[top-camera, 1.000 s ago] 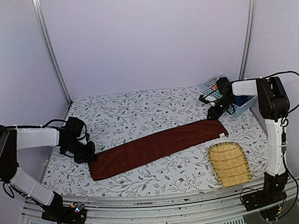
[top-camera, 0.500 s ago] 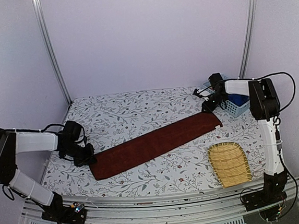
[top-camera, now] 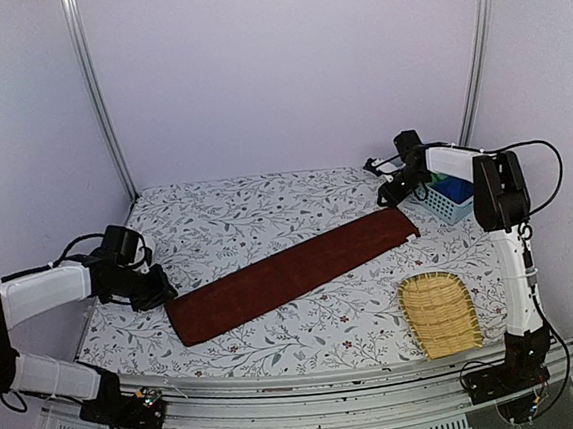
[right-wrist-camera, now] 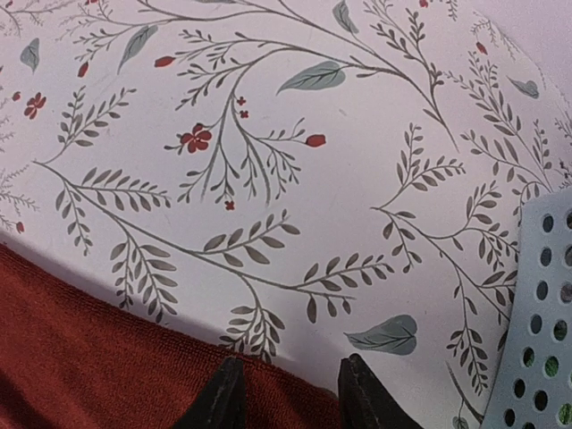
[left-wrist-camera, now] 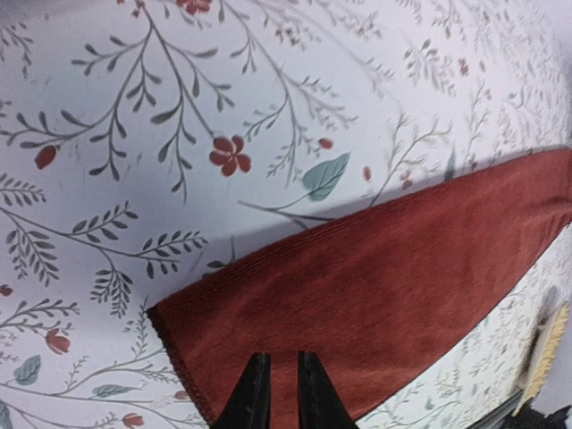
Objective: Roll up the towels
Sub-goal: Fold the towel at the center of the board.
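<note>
The dark reddish-brown towel (top-camera: pixel 291 269) lies flat as a long strip, running diagonally from front left to back right on the floral table. My left gripper (top-camera: pixel 161 291) sits low at its left end. In the left wrist view its tips (left-wrist-camera: pixel 283 384) stand a sliver apart over the towel (left-wrist-camera: pixel 402 268), pinching nothing. My right gripper (top-camera: pixel 387 194) hovers at the far right corner. Its jaws (right-wrist-camera: pixel 290 393) stand open, straddling the towel's edge (right-wrist-camera: pixel 80 357). A blue towel (top-camera: pixel 455 190) shows inside the basket.
A pale blue perforated basket (top-camera: pixel 444 206) stands at the back right, its wall (right-wrist-camera: pixel 536 313) close to my right fingers. A woven bamboo tray (top-camera: pixel 439 312) lies at the front right. Purple walls close in on three sides.
The towel's right end has slid back and to the left, and the strip lies flatter. The right gripper moved toward the back and widened. The left arm drew back left and its tips parted slightly.
</note>
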